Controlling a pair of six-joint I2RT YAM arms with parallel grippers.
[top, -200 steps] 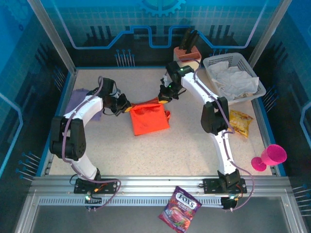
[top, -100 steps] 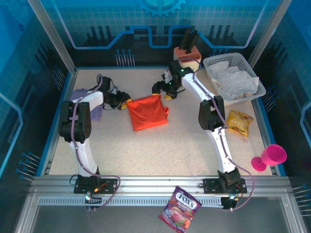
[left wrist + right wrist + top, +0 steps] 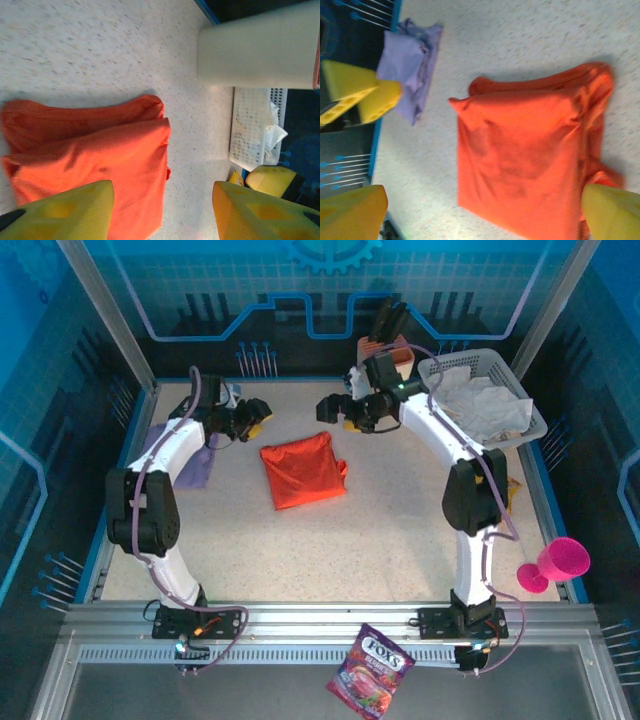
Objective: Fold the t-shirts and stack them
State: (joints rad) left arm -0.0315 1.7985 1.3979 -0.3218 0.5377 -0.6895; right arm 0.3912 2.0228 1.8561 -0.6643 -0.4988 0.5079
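The folded bright orange-red cloth t-shirt (image 3: 303, 468) lies in the middle of the speckled bench (image 3: 400, 525). The pale lavender cloth t-shirt (image 3: 190, 462) lies near the left edge. The left pincer (image 3: 256, 420) and the right pincer (image 3: 334, 410) are both spread, holding nothing.

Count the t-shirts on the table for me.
2. A folded bright orange-red cloth t-shirt lies mid-table; a pale lavender-purple cloth t-shirt sits near the left edge, partly behind the left arm. Crumpled white material in the white plastic basket could hide more.
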